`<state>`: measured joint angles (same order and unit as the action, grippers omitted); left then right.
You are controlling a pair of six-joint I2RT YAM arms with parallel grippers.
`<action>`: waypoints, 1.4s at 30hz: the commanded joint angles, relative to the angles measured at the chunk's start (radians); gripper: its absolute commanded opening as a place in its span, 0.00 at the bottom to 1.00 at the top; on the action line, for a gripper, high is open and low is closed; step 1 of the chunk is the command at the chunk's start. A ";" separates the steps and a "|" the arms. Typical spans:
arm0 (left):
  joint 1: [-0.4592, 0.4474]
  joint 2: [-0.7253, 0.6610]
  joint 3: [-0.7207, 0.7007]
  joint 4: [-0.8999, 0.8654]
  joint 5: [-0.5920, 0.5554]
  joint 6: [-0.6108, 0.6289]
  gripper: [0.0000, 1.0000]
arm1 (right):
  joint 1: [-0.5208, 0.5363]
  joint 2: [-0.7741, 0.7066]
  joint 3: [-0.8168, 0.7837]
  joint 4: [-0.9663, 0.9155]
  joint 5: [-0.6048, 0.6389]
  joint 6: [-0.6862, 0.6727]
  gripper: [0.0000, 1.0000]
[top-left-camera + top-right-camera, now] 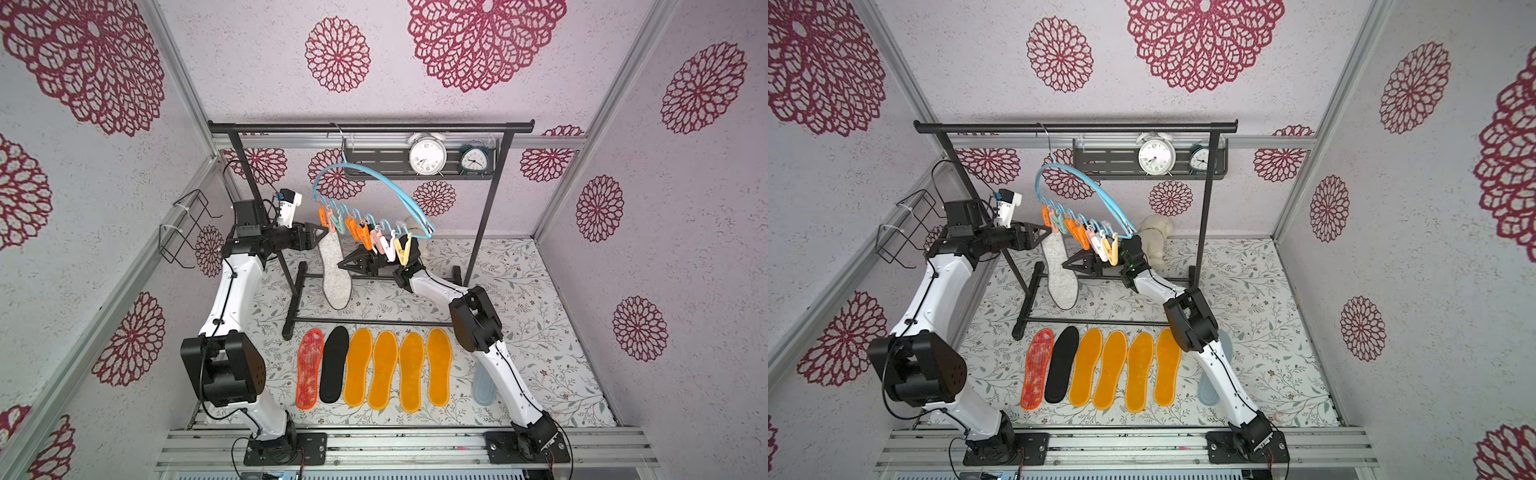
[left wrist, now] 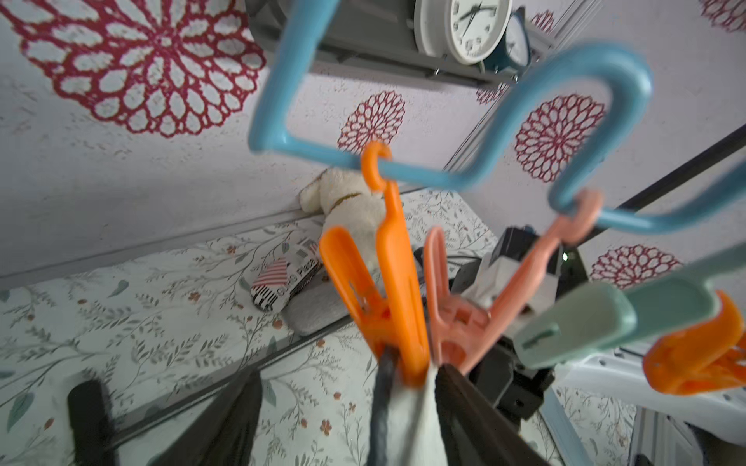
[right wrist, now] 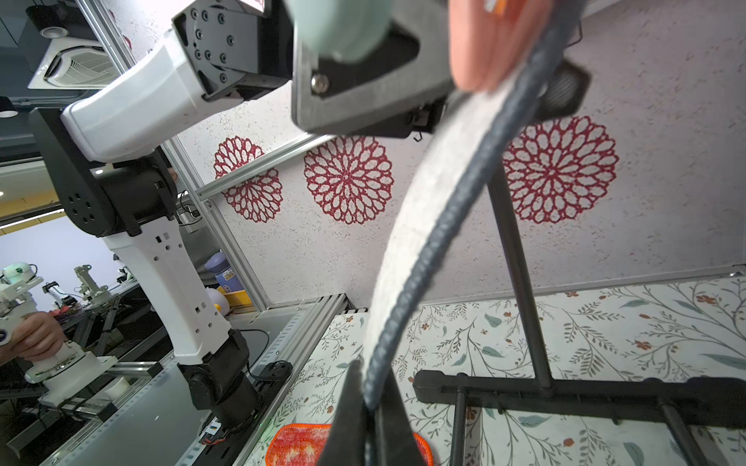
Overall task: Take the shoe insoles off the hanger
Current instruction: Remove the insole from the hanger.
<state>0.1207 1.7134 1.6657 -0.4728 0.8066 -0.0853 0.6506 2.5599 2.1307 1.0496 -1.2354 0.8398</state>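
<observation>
Pale grey felt insole (image 1: 336,274) w/ dark ribbed edge is the only one on the pegs. It hangs wide end down inside the black metal garment rack (image 1: 374,126), under the top bar, nearer the rack's left post. Its top end sits in an orange plastic peg (image 2: 399,282), w/ a salmon-pink peg (image 2: 456,322) just beside it; can't tell if that one bites too. Both pegs hang on the light-blue curved plastic hanger (image 2: 282,80), whose metal hook is over the rack's top bar. More pegs run along it in a row: orange, mint, pink, white, yellow.

The left gripper (image 1: 324,233) is up at the peg end. Its fingers are apart w/ the orange peg and insole top btwn them, and the left wrist view shows a gap on one side, so no clamp. The right gripper (image 3: 371,387) is lower down the grey felt insole, fingers pinched tight on its dark edge.

In front of the rack's base bar, flat on the floral-print table cover (image 1: 540,332), lies a close row. From the left-post side: mottled red insole w/ orange edge (image 1: 309,370), black insole (image 1: 333,365), four orange-yellow insoles (image 1: 382,370). A pale grey-blue insole (image 1: 484,386) lies apart toward the right-post side, partly hidden by the right arm.

Behind the rack is a dark wall shelf w/ a white alarm clock (image 1: 427,156) and a teal alarm clock (image 1: 473,160). A cream plush toy (image 1: 1154,237) sits on the cover there. A black wire basket (image 1: 183,228) hangs on the side wall beyond the rack's left post.
</observation>
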 commanded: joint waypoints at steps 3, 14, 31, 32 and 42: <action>0.008 0.069 0.080 0.160 0.072 -0.155 0.70 | 0.002 -0.113 -0.009 0.051 -0.025 -0.005 0.00; 0.006 0.124 0.096 0.273 0.154 -0.269 0.42 | 0.001 -0.110 0.001 0.028 -0.022 -0.019 0.00; 0.006 0.124 0.097 0.249 0.129 -0.268 0.07 | -0.038 -0.159 -0.245 -0.022 0.076 -0.030 0.00; 0.008 0.121 0.099 0.243 0.125 -0.263 0.07 | -0.042 -0.193 -0.317 -0.058 0.113 -0.069 0.00; 0.013 0.098 0.102 0.171 0.063 -0.203 0.07 | -0.046 -0.732 -0.963 -0.370 0.291 -0.337 0.00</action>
<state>0.1211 1.8271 1.7550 -0.2337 0.9039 -0.3222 0.5999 2.0216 1.2472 0.7364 -1.0088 0.5911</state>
